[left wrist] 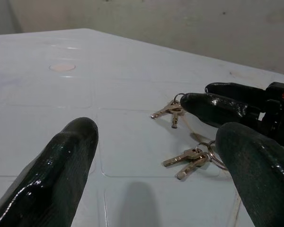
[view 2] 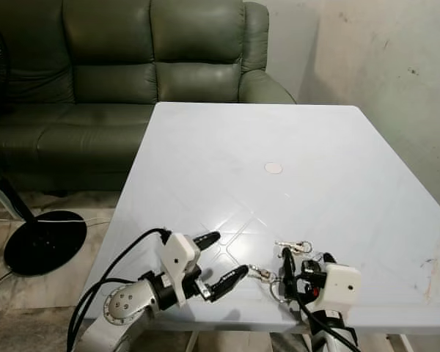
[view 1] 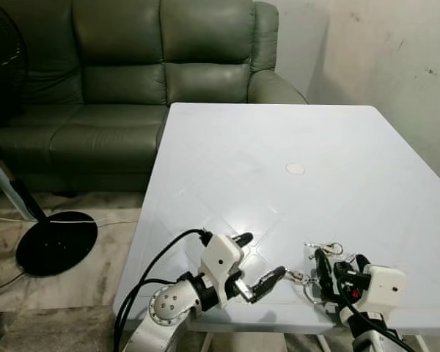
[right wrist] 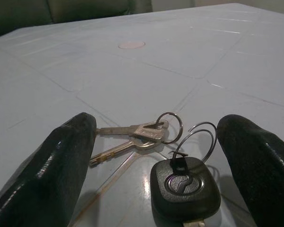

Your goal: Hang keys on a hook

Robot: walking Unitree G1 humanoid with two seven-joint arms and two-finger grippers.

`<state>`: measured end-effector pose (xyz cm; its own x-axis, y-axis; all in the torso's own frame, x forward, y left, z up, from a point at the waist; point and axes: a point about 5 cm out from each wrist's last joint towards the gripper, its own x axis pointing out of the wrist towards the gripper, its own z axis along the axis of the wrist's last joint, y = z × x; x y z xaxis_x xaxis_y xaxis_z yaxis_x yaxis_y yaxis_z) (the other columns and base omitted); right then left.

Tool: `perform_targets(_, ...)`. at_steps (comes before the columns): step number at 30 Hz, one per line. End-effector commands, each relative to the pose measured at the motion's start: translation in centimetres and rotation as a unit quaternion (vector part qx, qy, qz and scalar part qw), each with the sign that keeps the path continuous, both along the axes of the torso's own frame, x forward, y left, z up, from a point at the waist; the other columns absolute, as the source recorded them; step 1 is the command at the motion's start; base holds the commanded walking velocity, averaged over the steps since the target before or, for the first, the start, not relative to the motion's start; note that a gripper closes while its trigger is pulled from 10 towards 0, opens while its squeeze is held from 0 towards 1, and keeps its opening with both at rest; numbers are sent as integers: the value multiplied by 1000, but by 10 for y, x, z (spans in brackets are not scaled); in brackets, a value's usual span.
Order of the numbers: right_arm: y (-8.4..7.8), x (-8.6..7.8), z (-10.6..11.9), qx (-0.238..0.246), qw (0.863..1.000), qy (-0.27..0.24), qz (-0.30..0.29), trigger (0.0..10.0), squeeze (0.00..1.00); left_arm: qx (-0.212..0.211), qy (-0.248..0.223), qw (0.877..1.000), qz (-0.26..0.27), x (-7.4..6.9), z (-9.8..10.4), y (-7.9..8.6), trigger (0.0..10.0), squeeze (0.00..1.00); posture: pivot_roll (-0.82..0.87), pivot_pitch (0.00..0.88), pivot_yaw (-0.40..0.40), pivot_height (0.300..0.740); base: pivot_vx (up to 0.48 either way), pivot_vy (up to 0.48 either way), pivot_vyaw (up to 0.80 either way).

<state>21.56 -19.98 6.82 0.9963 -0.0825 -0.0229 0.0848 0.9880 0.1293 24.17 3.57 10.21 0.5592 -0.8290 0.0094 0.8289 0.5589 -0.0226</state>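
Two small bunches of silver keys lie on the white table near its front edge. One bunch rests just off the lower fingertip of my left gripper, which is open and low over the table. The other bunch lies just ahead of my right gripper, also open. In the right wrist view, two keys on a ring and a black key fob lie between the spread fingers, touching neither. The left wrist view shows both bunches and the right gripper's fingers.
A small round disc sits mid-table. A green leather sofa stands behind the table. A fan's black round base and cable are on the floor at the left. A pale wall runs along the right.
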Motion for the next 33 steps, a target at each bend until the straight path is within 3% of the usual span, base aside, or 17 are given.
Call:
perform_targets(1,-2,3,4,-5,1000,-1,-14,8118,0,-5,0,1000,5,-1,3,0,10000,0,-40,68,-19,740,0,0,0)
perform_targets(2,-3,3,4,-5,1000,2,-17,8118,0,-6,0,1000,5,-1,3,0,10000,0,-40,68,-19,740,0,0,0)
perform_targets(3,-5,3,3,-9,1000,7,-28,2353,0,-6,1,1000,7,-1,3,0,10000,0,-40,68,-19,740,0,0,0)
perform_targets(4,-6,4,3,-10,999,9,-33,1412,0,-6,1,1000,8,-1,3,0,10000,0,-40,68,-19,740,0,0,0)
perform_targets(5,-6,4,3,-10,999,9,-33,1412,0,-6,1,1000,8,-1,3,0,10000,0,-40,68,-19,740,0,0,0)
perform_targets(6,-7,4,3,-14,999,9,-34,0,0,-6,1,1000,9,-1,3,1,10000,0,-40,68,-19,740,0,0,0)
perform_targets(12,-9,3,3,-27,999,7,-35,0,0,-6,2,1000,10,0,3,1,10000,0,-42,70,-16,740,0,0,0)
perform_targets(13,-9,2,2,-27,999,8,-34,2039,0,-6,2,1000,10,0,3,1,10000,0,-42,70,-16,740,0,0,0)
perform_targets(14,-9,1,2,-25,999,9,-35,2392,0,-7,3,1000,10,0,3,1,10000,0,-42,71,-16,740,0,0,0)
perform_targets(16,-11,0,2,-27,999,12,-40,0,0,-7,3,1000,10,0,4,1,10000,0,-42,71,-16,740,0,0,0)
perform_targets(20,-12,-1,1,-31,999,16,-41,314,0,-8,4,1000,9,0,4,1,10000,0,-42,71,-16,740,0,0,0)
perform_targets(21,-12,-2,0,-28,999,17,-41,1216,0,-8,4,1000,9,0,4,1,10000,0,-42,71,-16,740,0,0,0)
perform_targets(23,-13,-3,0,-30,999,18,-41,0,0,-8,4,1000,10,0,4,0,10000,0,-47,75,-15,740,0,0,0)
perform_targets(33,-18,-6,1,-41,998,15,-38,0,0,-12,6,1000,10,-1,4,0,10000,0,-45,77,-18,740,0,0,0)
